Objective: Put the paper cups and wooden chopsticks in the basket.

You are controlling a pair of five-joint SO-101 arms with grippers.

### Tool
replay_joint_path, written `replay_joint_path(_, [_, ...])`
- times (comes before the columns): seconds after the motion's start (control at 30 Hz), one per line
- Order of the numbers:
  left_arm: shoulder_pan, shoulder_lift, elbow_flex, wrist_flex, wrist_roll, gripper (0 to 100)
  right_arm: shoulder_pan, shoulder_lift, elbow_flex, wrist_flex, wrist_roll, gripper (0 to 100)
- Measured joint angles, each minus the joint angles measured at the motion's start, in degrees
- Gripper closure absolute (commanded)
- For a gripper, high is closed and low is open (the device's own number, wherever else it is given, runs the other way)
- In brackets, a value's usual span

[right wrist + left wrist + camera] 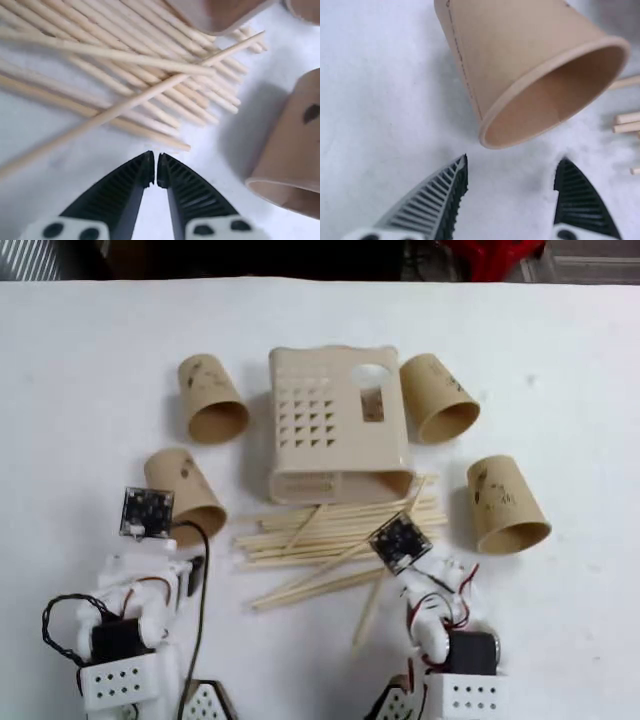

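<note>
Left gripper [515, 165]: jaws apart, empty, just before open mouth of near-left cup [530, 75], tan paper, lying on side. Far-left cup [210, 400] on side beside basket [335, 425], cream, perforated, tipped over on white table [80, 360]. Wooden chopsticks [330, 530], pale, heaped loosely in front of basket. Right gripper [155, 160]: fingers together, holding nothing, at heap's edge. Far-right cup [438, 398] against basket; near-right cup [505, 505] apart, both on sides.
</note>
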Motion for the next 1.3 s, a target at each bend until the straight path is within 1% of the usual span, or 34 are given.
replay_joint_path(0.1, [0.00,0.00,0.00,0.00,0.00,72,3.08,0.00,-3.69,-2.37,-0.79,96.4])
replay_joint_path(0.2, [0.00,0.00,0.00,0.00,0.00,72,3.52,-0.09,-8.35,-2.99,-2.64,96.4])
replay_joint_path(0.47, [0.00,0.00,0.00,0.00,0.00,72,0.35,-0.44,-19.52,-2.99,-7.12,96.4])
replay_joint_path(0.6, [0.00,0.00,0.00,0.00,0.00,72,0.09,5.54,-25.93,-3.34,-7.65,96.3])
replay_joint_path(0.73, [0.00,0.00,0.00,0.00,0.00,72,-1.67,19.08,-36.04,-3.69,-10.99,96.3])
replay_joint_path(0.9, [0.00,0.00,0.00,0.00,0.00,72,-6.07,42.81,-52.57,-3.69,-15.47,95.8])
replay_joint_path(1.0, [0.00,0.00,0.00,0.00,0.00,72,-8.44,57.58,-63.03,-3.69,-17.58,89.0])
replay_joint_path(1.1, [0.00,0.00,0.00,0.00,0.00,72,-9.32,72.18,-73.23,-3.87,-19.16,82.8])
replay_joint_path(1.3, [0.00,0.00,0.00,0.00,0.00,72,-9.41,97.14,-94.68,-4.04,-22.07,81.6])
